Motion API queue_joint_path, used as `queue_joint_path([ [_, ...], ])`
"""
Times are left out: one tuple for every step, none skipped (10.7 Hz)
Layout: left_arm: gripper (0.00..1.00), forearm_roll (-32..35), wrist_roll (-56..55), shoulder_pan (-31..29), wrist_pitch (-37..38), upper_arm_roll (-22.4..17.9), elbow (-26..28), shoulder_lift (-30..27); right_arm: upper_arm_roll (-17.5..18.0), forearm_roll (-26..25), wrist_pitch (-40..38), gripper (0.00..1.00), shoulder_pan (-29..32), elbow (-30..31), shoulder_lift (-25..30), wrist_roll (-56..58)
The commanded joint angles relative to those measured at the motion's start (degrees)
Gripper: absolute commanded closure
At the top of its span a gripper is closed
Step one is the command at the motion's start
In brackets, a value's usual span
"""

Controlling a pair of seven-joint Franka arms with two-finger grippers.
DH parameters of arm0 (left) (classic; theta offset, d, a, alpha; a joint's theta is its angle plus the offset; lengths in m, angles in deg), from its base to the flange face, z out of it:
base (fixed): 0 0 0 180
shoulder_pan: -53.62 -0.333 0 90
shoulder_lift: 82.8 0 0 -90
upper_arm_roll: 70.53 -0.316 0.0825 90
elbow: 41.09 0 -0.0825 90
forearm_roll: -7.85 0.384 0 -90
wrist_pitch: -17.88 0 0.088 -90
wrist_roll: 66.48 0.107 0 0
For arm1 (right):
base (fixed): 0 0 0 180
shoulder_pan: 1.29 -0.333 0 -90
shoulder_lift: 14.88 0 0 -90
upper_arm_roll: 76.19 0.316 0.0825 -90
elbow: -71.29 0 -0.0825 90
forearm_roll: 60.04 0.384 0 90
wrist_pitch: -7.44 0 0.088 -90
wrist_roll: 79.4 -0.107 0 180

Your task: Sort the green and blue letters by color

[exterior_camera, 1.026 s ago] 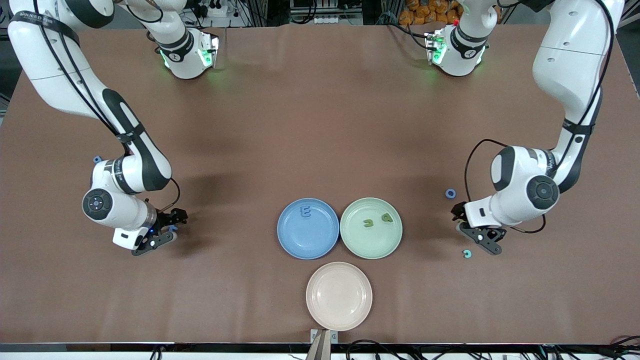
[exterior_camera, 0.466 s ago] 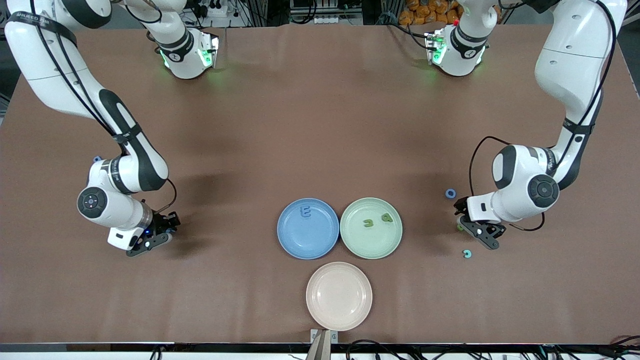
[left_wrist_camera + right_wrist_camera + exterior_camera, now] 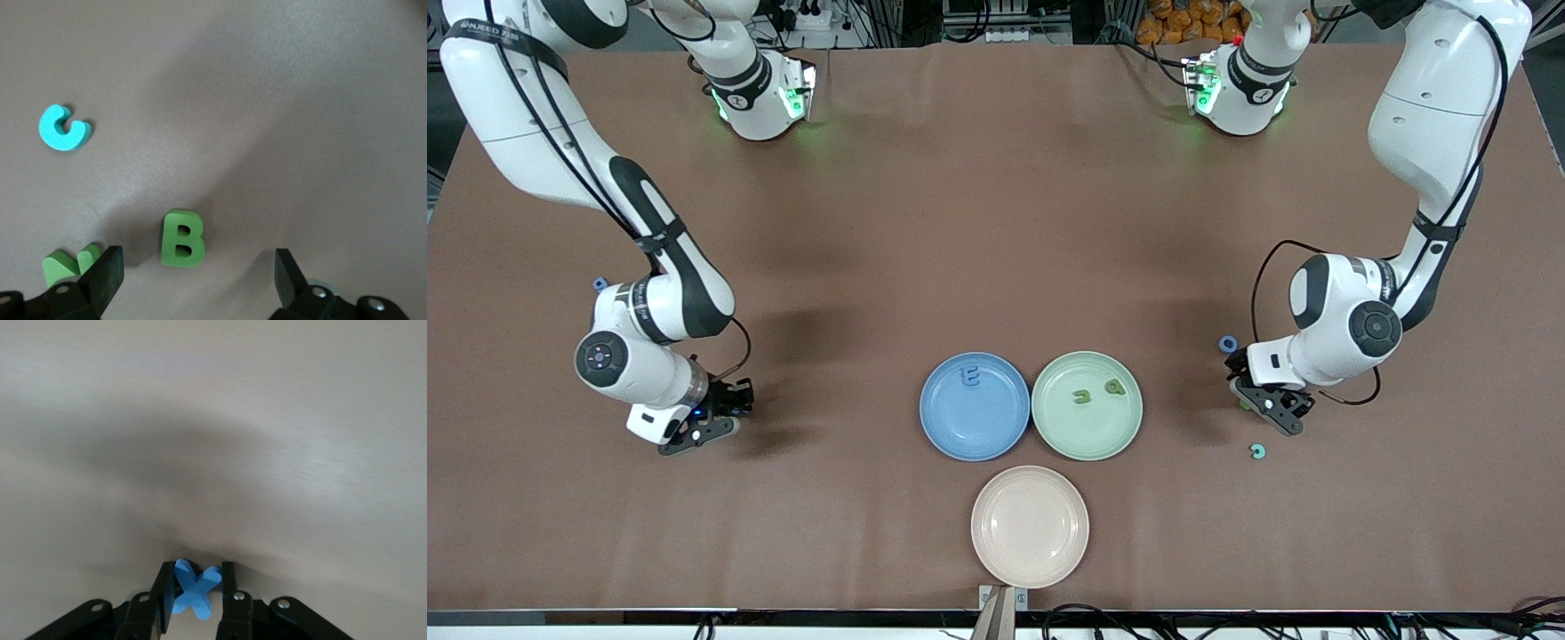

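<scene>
the left end effector [image 3: 193, 280], fingers spread, hangs low over the table with the green b [image 3: 182, 238] lying between them, while the right end effector [image 3: 197, 590] pinches a blue x [image 3: 195, 587], probably just off the table.

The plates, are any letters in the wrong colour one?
No. The blue plate holds a blue letter E, and the green plate holds two green letters. The pink plate holds no letters. Nothing looks odd there.
</scene>
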Motion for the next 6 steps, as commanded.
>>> queue_joint_path([
  [0.28,0.97,-1.29,-0.4,-1.77,0.24,1.27,-0.38,4.17,-0.32,-3.88,1.0,-0.48,-0.02,0.31,-9.05],
  [0.52,0.97,-1.73,-0.4,-1.95,0.24,1.44,-0.38,5.58,-0.32,-4.08,1.0,-0.48,-0.2,0.31,-12.3],
  [0.68,0.97,-1.74,-0.4,-1.95,0.24,1.45,-0.38,7.25,-0.32,-4.08,1.0,-0.48,-0.38,0.31,-15.46],
  [0.72,0.97,-1.74,-0.4,-2.03,0.24,1.36,-0.38,9.01,-0.32,-4.08,1.0,-0.66,-0.82,0.22,-19.76],
  [0.8,0.97,-1.74,-0.48,-2.38,0.24,1.36,-0.12,10.68,-0.32,-4.08,1.0,-1.62,-1.08,0.13,-24.5],
  [0.86,0.97,-1.82,-0.48,-3.0,0.24,1.36,0.06,10.87,-0.23,-4.08,1.0,-3.98,-2.3,0.04,-29.59],
])
